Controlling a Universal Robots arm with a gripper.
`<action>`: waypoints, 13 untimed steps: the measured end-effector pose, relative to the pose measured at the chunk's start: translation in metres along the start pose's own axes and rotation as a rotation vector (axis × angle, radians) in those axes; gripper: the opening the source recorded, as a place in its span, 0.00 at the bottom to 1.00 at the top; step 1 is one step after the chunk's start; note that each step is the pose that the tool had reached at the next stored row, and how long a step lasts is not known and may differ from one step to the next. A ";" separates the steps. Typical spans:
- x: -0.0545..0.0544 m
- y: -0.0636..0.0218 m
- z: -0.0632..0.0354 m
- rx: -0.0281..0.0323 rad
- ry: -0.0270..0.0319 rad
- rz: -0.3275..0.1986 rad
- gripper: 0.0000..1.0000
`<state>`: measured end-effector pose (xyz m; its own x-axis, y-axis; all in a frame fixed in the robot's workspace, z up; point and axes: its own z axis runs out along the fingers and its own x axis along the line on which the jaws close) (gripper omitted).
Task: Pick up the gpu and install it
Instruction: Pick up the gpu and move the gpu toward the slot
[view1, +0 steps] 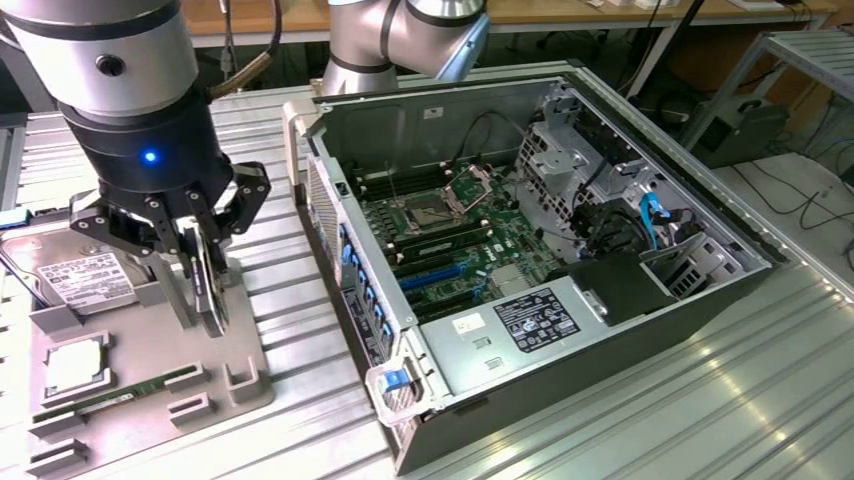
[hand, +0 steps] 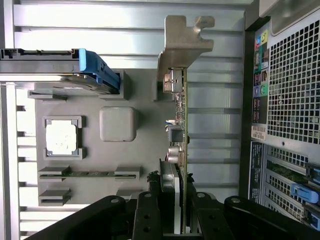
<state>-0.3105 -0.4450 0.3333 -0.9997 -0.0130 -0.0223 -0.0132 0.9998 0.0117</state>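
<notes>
Hand (view1: 191, 258) (hand: 175, 205): black multi-link fingers closed on the gpu, one finger set against each flat face, on the grey Universal Robots arm.

Gpu (view1: 210, 295) (hand: 181, 125): thin dark card, held upright on edge, gripped near one end; silver metal bracket (hand: 184, 45) at the far end from the fingers. Positioned over the grey fixture tray (view1: 147, 340) (hand: 145, 145), on the side of the tray nearest the computer case. Cannot tell whether the lower edge is clear of the tray or touching it.

Fixture tray, other contents: silver hard drive (view1: 87, 275) with white label, at the exterior view's left of the gpu; square processor (view1: 76, 365) (hand: 61, 137) in a framed recess; slim green RAM stick (view1: 114, 397) (hand: 87, 173) lying in two small cradles.

Computer case (view1: 441, 85) (hand: 292, 85): tower laid on its side, side panel off, green motherboard (view1: 454, 240) exposed; beside the tray, at the exterior view's right.

Bench (view1: 667, 400) (hand: 100, 35): slatted aluminium surface carrying tray and case.
</notes>
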 end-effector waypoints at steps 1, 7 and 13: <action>0.000 0.0000 -0.0022 0.0000 0.0000 0.000 0.28; 0.000 0.0001 -0.0100 0.0006 0.0000 0.000 0.28; 0.000 0.0002 -0.0153 0.0022 0.0000 0.000 0.28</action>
<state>-0.3105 -0.4451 0.3486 -0.9997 -0.0131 -0.0223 -0.0133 0.9999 0.0096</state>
